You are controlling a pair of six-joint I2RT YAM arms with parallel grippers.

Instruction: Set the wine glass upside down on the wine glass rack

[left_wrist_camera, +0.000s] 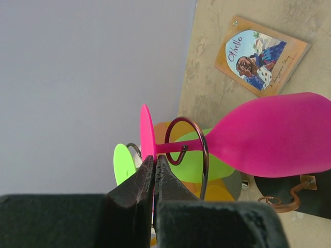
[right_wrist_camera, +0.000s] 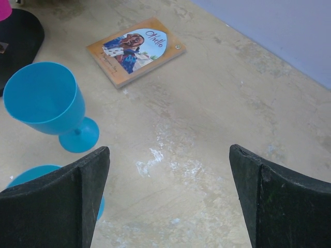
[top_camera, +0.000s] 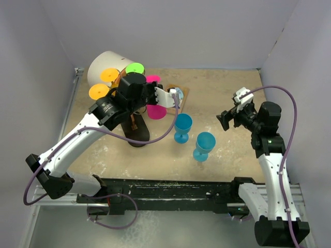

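Wine glass [left_wrist_camera: 274, 134], bright pink, is pinched by the edge of its round foot between the closed fingers of the left claw [left_wrist_camera: 155, 163]. Its long axis runs sideways from the fingertips, foot nearest and bowl farthest. From above it hangs upside down, foot up and bowl down. Just past the fingertips the stem passes through a curled wire loop of the wine glass rack [top_camera: 138, 135]. Behind that loop sit a green foot [left_wrist_camera: 123, 163] and orange ones, crowding the same stand. A book [left_wrist_camera: 261, 54] titled Othello lies flat beyond the bowl. The right claw [right_wrist_camera: 168, 150] is spread wide with nothing in it; ahead of it to one side stand two blue glasses [right_wrist_camera: 44, 101] upright. The table [top_camera: 222, 88] is scuffed tan, walled in pale grey.
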